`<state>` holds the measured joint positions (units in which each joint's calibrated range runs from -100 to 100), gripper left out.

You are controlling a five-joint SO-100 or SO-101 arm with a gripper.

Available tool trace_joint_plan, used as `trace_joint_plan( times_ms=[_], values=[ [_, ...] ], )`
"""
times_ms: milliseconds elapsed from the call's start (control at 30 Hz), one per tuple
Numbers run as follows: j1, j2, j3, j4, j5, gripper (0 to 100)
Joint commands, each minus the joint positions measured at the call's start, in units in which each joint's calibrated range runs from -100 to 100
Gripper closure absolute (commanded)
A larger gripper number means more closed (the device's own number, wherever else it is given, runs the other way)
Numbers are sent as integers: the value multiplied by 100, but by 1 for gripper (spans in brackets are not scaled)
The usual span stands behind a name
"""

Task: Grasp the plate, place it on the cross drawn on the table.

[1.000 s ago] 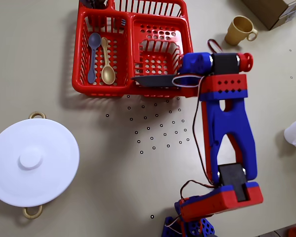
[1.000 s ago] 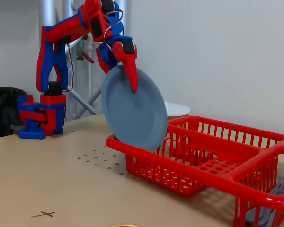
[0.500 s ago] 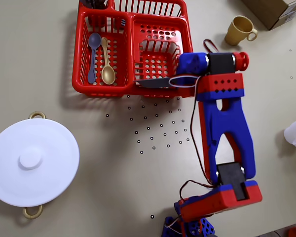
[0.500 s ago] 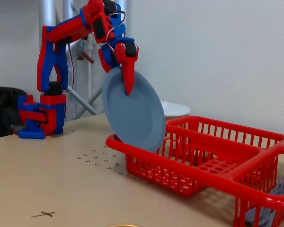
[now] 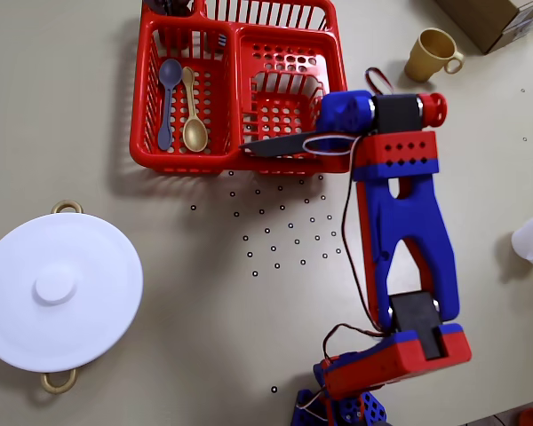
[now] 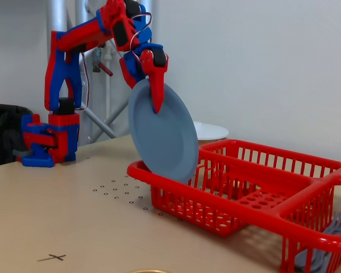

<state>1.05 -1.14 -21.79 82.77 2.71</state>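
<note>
Since the hand pinches the plate at its top rim, the plate hangs edge-up, nearly vertical, probably because it stood on edge in the red rack. Hand is closed on that rim, one red finger down the plate's face. Plate is below the hand, bottom edge level with the rack's near wall; contact unclear. Cross sits on the bench, well apart toward the camera.

One plate, one red rack, two spoons, two cups, one white lid.
</note>
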Motion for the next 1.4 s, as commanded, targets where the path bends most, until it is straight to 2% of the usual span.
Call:
trace_joint_plan(
  times_ms=[0, 600, 1233, 1367],
  values=[
    [-90, -562, -423, -152, 44, 100],
    [233, -866, -1429, -233, 337, 100],
    [1920, 89, -2227, -676, 674, 100],
    [2394, 588, -2218, -1183, 777, 100]
  ],
)
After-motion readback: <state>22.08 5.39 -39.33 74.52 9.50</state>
